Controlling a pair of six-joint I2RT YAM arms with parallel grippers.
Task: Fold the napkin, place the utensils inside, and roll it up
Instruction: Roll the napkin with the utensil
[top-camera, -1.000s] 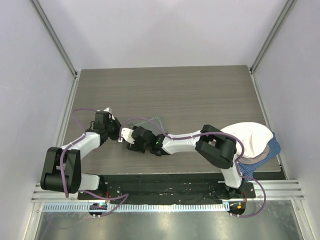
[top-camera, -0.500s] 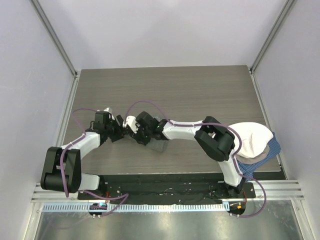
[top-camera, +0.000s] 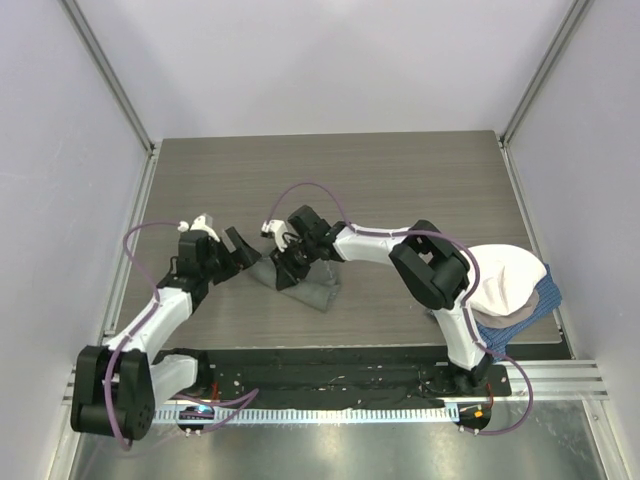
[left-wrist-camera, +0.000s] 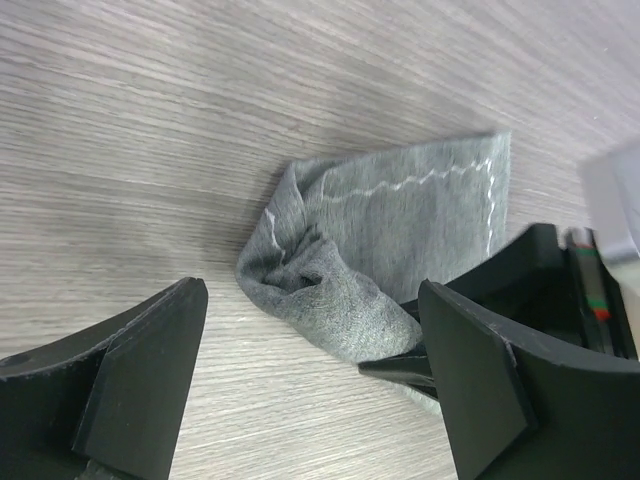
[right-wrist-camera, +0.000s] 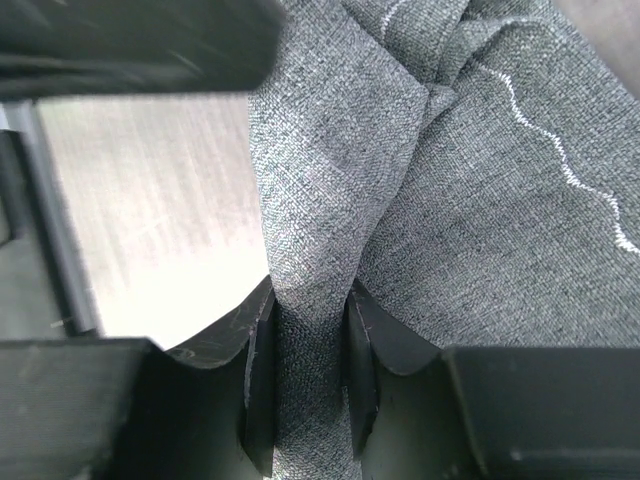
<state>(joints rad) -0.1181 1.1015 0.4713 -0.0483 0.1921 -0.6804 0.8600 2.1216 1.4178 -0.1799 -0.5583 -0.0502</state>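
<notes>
The right gripper (right-wrist-camera: 310, 340) has its two black fingers (right-wrist-camera: 258, 365) drawn close together, pinching a raised fold of the thin grey-green woven cloth napkin (right-wrist-camera: 480, 200) between them. The pinched fold runs as a narrow ridge through the gap, and the cloth spreads out from it in soft creases. Its weave is fine and speckled, and a pale wavy line of stitching crosses it near the hem.

The left gripper (left-wrist-camera: 312, 295) has its broad, matte black, wedge-shaped fingers (left-wrist-camera: 130, 390) spread wide and holds nothing. It hangs just beside the near-left end of the napkin, and the wrist view shows the cloth apart from both fingers. From there the napkin shows as a bunched, crumpled lump at one end, flattening into a folded panel edged with pale stitching, one line wavy and one straight.

In the top view the napkin lies as a small rumpled bundle left of the middle of the dark grey-brown wood-grain table (top-camera: 400, 180), with the two grippers at its left end.

Well apart, at the table's right edge behind the right arm, a smooth, rounded cream-white cloth (top-camera: 505, 270) lies over a blue checked cloth (top-camera: 530, 315).
</notes>
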